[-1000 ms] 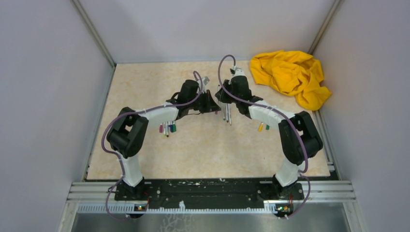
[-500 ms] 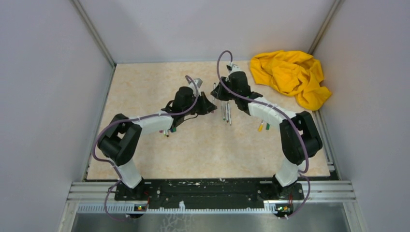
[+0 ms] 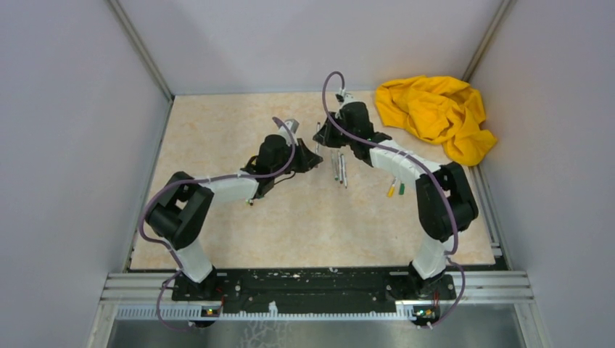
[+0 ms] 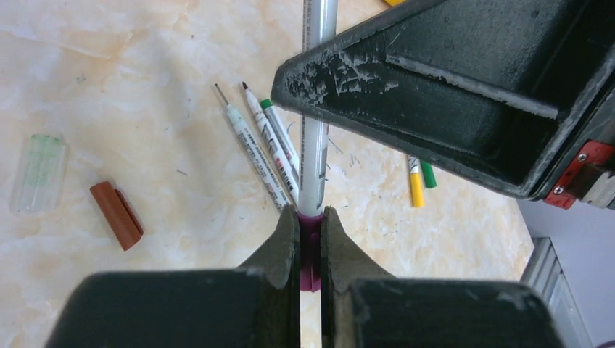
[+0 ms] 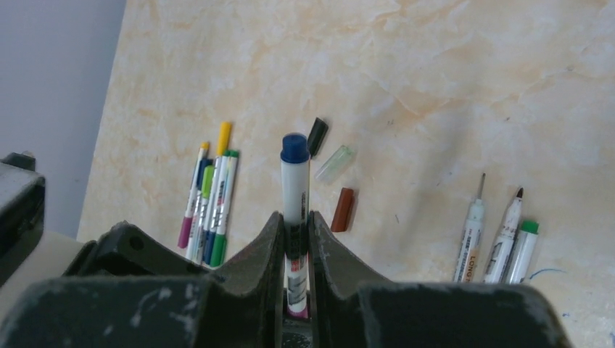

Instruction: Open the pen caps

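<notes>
My left gripper is shut on a purple pen cap. The cap sits on the end of a white pen barrel that runs up behind my right gripper's finger. My right gripper is shut on a white pen with a dark blue far end and a purple near end. In the top view both grippers meet above mid-table, left and right. Loose caps lie on the table: black, clear greenish and red-brown.
Three uncapped pens lie side by side at mid-table. A bundle of capped pens lies to the left, mostly under my left forearm from above. A yellow pen and a green pen lie near my right arm. A yellow cloth sits at the back right.
My left forearm has swung down and left, covering the bundle of capped pens. My right gripper has shifted slightly left and back. Both grips look the same.
</notes>
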Controlling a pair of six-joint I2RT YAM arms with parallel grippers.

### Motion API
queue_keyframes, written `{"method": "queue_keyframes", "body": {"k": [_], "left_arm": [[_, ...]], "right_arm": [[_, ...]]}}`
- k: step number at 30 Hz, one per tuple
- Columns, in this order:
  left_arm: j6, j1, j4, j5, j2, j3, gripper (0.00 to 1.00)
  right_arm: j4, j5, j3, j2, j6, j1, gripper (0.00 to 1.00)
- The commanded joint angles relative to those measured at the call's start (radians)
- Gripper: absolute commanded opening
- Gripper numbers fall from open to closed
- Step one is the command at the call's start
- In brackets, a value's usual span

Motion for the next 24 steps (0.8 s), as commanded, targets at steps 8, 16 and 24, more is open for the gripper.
{"method": "queue_keyframes", "body": {"k": [8, 16, 24], "left_arm": [[0.065, -0.079, -0.271, -0.019, 0.013, -0.099, 0.0], [0.02, -0.07, -0.337, -0.277, -0.028, -0.035, 0.0], [0.025, -0.025, -0.562, -0.453, 0.094, 0.198, 0.02]], "right_arm": [[0.279, 0.186, 0.225, -0.008, -0.138, -0.097, 0.0], [0.031, 0.223, 0.254, -0.013, -0.218, -0.097, 0.0], [-0.275, 0.248, 0.23, -0.003, -0.259, -0.096, 0.0]]}}
